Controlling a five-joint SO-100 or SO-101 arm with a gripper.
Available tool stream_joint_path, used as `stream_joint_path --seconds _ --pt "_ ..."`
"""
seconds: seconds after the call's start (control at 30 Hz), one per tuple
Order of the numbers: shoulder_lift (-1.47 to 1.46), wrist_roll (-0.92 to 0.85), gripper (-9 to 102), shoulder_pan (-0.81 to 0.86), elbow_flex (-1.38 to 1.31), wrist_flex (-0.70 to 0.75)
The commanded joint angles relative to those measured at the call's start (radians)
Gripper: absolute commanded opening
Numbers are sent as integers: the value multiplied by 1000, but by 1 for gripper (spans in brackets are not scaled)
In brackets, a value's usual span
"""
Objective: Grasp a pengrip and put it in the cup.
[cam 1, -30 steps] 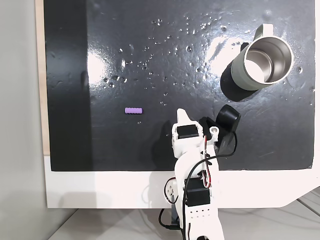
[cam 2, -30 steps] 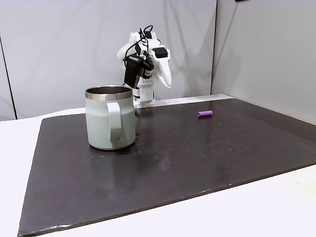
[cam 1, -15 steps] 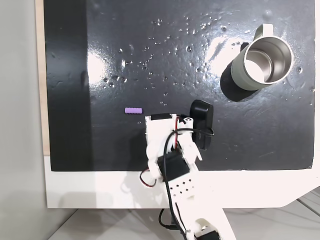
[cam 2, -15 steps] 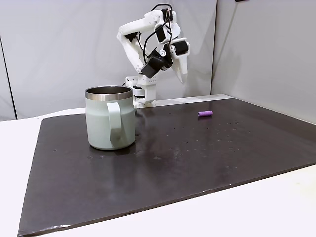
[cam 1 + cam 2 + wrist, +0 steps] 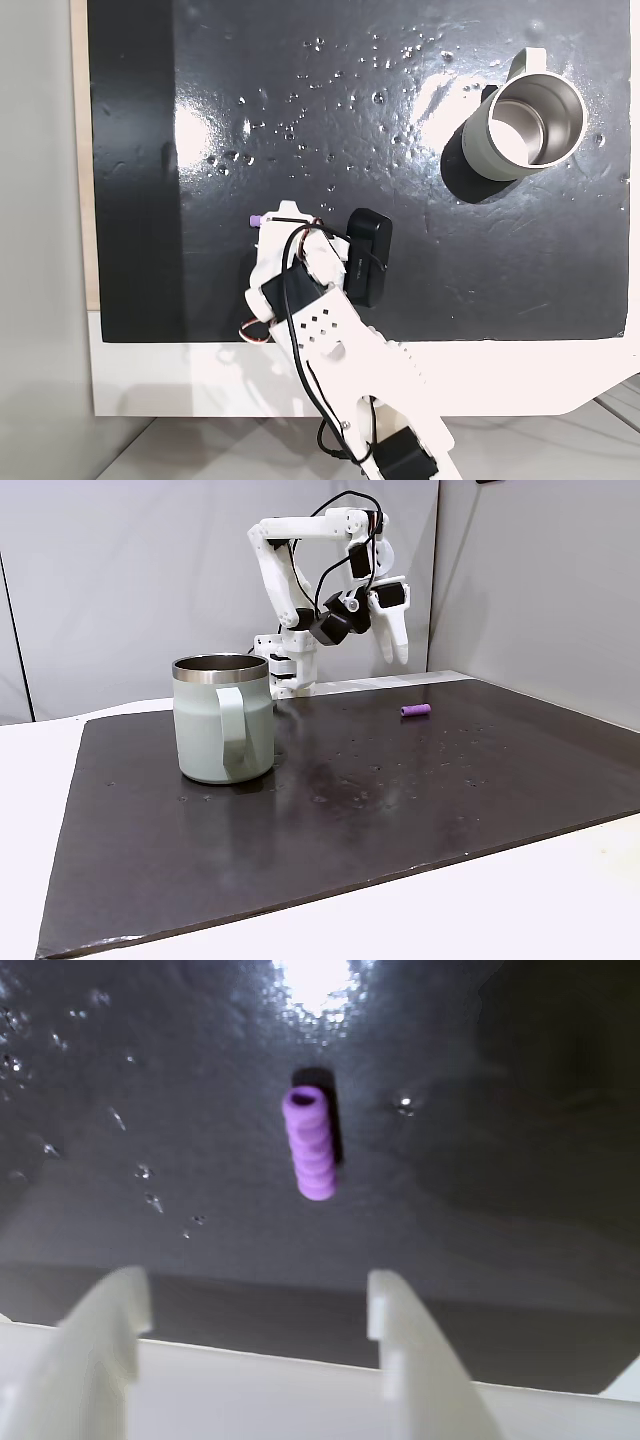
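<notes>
Item: pengrip [image 5: 310, 1142], purple ribbed tube, lying flat on the dark surface [image 5: 300, 100]. In the wrist view it sits ahead of the jaws and between the lines of the two fingertips, nearer the right-hand one, its long axis running roughly away from the camera with the open end at the far side; a closing stroke would therefore squeeze it across its width, which I judge to be the favourable orientation. Item: gripper [image 5: 258, 1305], white, jaws spread wide and empty, both tips well clear of the pengrip. In a fixed view from the side the gripper [image 5: 393, 650] hangs in the air with the tips pointing down, above the surface and apart from the pengrip [image 5: 416, 710], which lies near the far edge towards the right corner; a descent remains before any closing. Item: cup [image 5: 522, 127], pale mug with steel interior, upright near the far right corner in a fixed view from above, well apart from the pengrip. Obscured: in that view from above the arm covers most of the pengrip [image 5: 255, 221], leaving one purple end visible, and the fingertips cannot be made out. The wrist view is soft, so the height of the tips over the surface cannot be read from it.
</notes>
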Motion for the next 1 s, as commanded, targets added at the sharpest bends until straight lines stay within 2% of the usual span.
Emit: stream_joint_path --seconds 0.0,0.5,0.97 --pt "-51 29 29 -12 -87 -52" --pt "-273 40 29 -44 -80 -202" --pt "-422 23 26 -69 -58 -284"
